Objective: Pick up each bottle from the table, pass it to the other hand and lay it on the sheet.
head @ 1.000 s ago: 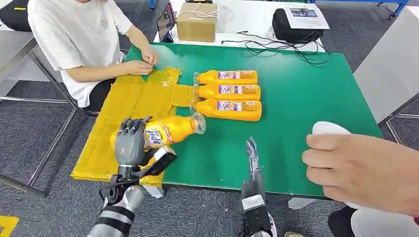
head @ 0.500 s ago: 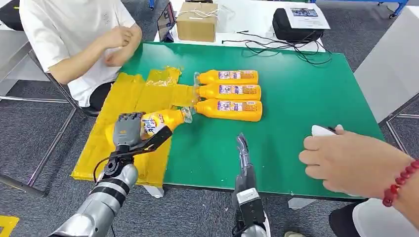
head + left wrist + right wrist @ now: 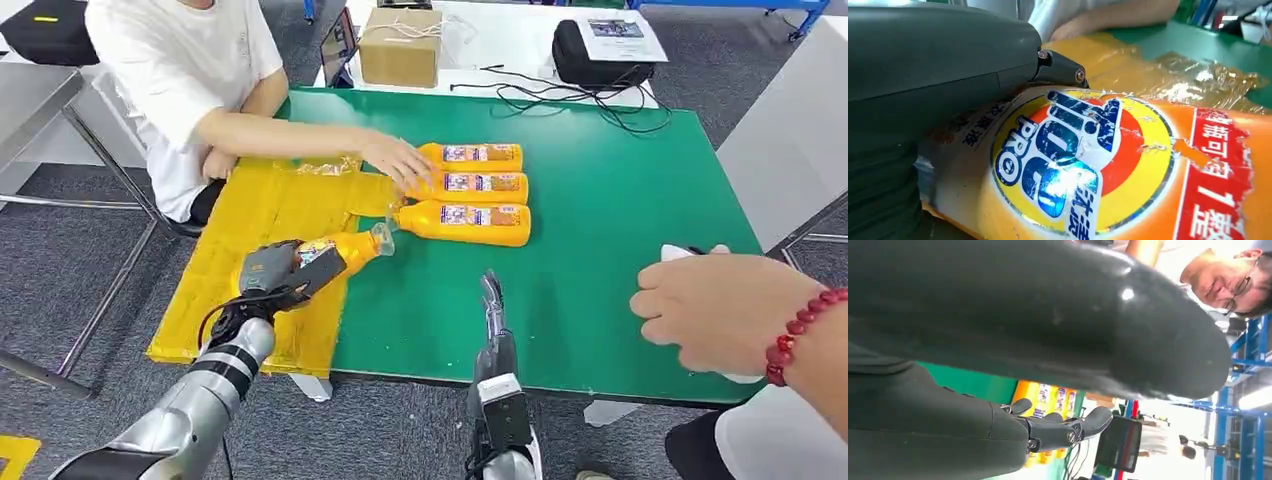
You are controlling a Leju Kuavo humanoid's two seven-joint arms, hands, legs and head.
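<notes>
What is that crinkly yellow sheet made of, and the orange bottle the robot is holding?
The yellow sheet looks like thin plastic film: it is glossy, wrinkled and throws bright glints. The orange bottle in the left hand seems to be smooth, shiny plastic with a clear cap; its printed label looks like a thin film or paper sticker, scuffed and torn in spots in the left wrist view.

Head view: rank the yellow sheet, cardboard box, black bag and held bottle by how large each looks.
1. Yellow sheet, clearly largest.
2. Black bag and held bottle: similar, and the left hand covers part of the bottle, so unranked.
3. Cardboard box, slightly smaller, but farther from the camera, so unsure.
</notes>
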